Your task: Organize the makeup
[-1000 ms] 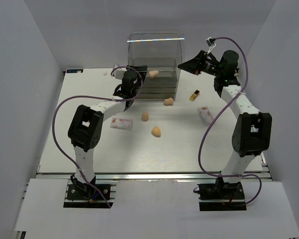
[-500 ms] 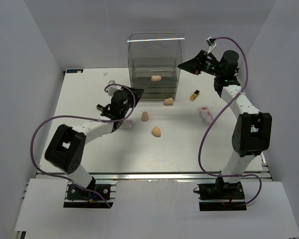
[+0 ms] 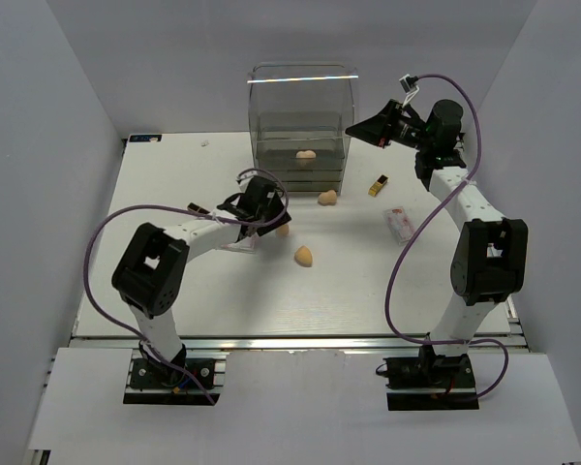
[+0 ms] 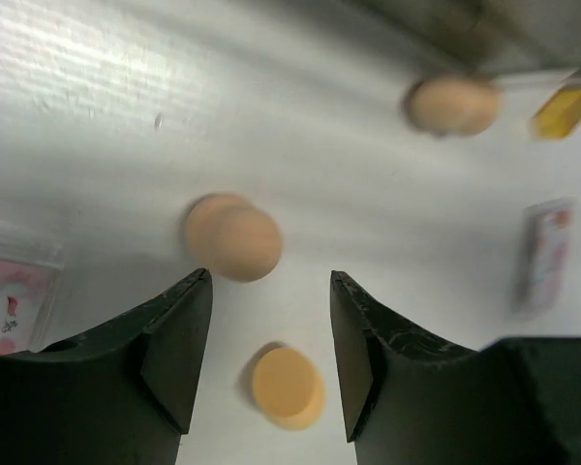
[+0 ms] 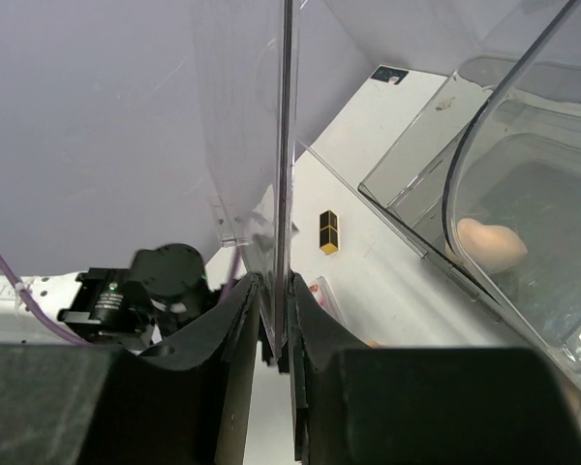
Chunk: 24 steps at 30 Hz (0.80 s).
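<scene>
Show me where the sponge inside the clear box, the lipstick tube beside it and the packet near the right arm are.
boxed sponge [image 3: 306,154], top view, its middle.
lipstick tube [image 3: 378,185], top view, mid-body.
right packet [image 3: 399,224], top view, its centre.

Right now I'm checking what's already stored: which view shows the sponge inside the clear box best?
Right wrist: the sponge lies close and large behind the clear box wall. Top external shows it small through the box. Left wrist does not show it.
</scene>
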Motion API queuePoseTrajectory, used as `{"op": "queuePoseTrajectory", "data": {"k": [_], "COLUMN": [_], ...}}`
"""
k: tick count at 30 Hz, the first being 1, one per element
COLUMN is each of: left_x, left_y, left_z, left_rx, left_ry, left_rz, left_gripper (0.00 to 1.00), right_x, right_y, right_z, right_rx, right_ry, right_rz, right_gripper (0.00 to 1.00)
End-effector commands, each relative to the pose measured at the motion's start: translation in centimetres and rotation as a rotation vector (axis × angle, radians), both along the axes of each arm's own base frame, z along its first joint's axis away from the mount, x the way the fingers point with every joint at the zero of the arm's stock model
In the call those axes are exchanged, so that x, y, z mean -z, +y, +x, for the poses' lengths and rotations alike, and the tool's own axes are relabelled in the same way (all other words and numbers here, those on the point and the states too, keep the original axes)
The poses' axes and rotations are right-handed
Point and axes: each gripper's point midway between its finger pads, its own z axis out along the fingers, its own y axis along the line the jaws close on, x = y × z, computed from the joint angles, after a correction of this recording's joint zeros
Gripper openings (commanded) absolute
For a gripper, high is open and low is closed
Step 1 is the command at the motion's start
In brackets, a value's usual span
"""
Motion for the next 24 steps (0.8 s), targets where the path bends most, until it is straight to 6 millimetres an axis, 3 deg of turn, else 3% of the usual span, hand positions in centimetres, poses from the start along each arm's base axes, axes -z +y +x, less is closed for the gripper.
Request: {"op": "queuePoseTrajectory", "data": {"k": [1, 12, 16, 24], "left_x": [0.9, 2.9, 2.8, 2.0], "left_y": [-0.3, 0.2, 0.4, -1.3], "left_z": [-1.8, -0.9, -0.3, 1.9], "left_rx": [0.103, 0.077, 0.05, 0.059], "left_ry": [0.066, 0.078, 0.056, 0.009], "left_rz": [0.123, 0.219, 0.22, 0.194], "left_gripper": [0.62, 0.61, 0.61, 0.6], "right_x": [-4.0, -3.8, -3.6, -3.5], "right_y": [-0.7, -0.7, -0.7, -0.6], "right_z": [-1.1, -1.1, -1.0, -1.0], "right_rx": [0.021, 0.021, 0.021, 0.02], "right_ry": [-0.146, -0.139, -0.138, -0.136], "right_rz": [0.012, 0.011, 0.01, 0.008], "right_gripper": [0.22, 0.22, 0.22, 0.22]}}
